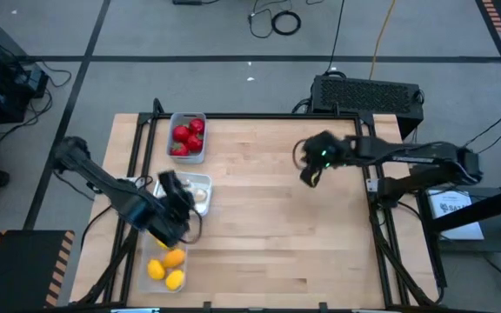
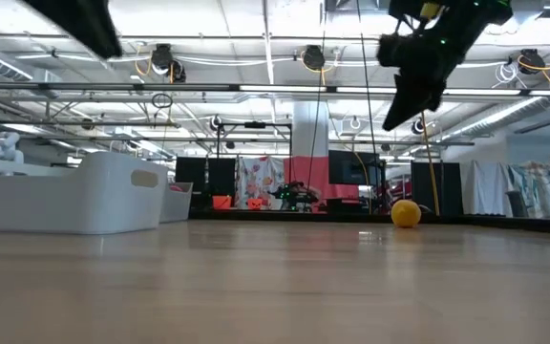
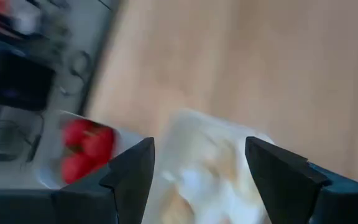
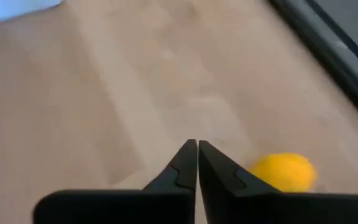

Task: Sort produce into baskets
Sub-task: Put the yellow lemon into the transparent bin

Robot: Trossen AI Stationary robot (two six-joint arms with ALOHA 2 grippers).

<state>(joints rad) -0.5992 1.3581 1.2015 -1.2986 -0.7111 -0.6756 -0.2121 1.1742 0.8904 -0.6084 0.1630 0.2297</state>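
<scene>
Three baskets in a row along the left edge of the tabletop (image 1: 277, 209): far basket (image 1: 188, 137) with red fruits (image 1: 188, 137), middle white basket (image 1: 200, 193) with whitish bulbs (image 1: 202, 196), near clear basket (image 1: 165, 268) with yellow and orange lemons (image 1: 165, 266). Left gripper (image 1: 176, 202) above the middle basket, jaws spread apart and holding nothing, white basket and red fruits visible past its fingers (image 3: 132, 177) in the left wrist view. Right gripper (image 1: 310, 174) raised over the right half of the tabletop, well apart from the baskets, fingers (image 4: 185, 163) pressed together with nothing between them. One loose yellow lemon (image 4: 283, 170) on bare wood just beside the closed right gripper in the right wrist view; same lemon (image 2: 406, 213) far back on the tabletop in the low view, below the hanging right gripper (image 2: 401, 113).
</scene>
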